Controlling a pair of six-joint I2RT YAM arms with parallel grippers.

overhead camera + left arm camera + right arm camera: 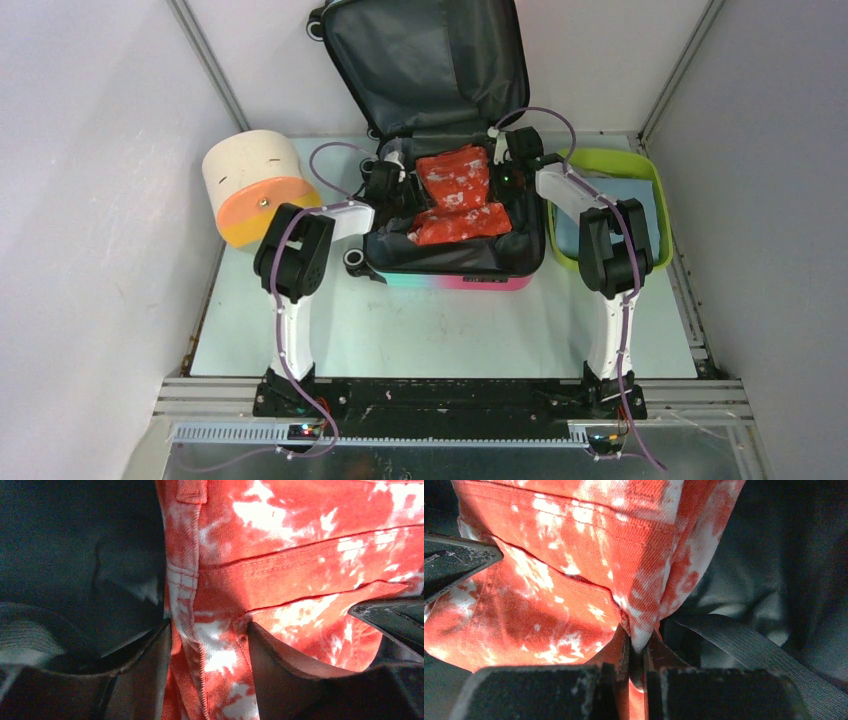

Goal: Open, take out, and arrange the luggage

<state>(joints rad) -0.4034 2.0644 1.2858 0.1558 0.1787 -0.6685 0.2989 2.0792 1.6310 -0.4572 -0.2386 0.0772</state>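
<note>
The luggage (450, 281) is seen open at the far middle of the table (440, 330), its lid raised against the far wall. A red-and-white blotched garment (455, 195) is held in its dark-lined lower half. To its right a lime-green tub (600, 157) is set, with a flat blue surface (640, 215) inside. To its left a cream-and-orange cylinder (255, 185) is laid on its side. The garment's right edge is pinched in the closed right gripper (636, 640). The left gripper (209, 627) is placed astride the left edge, jaws apart.
</note>
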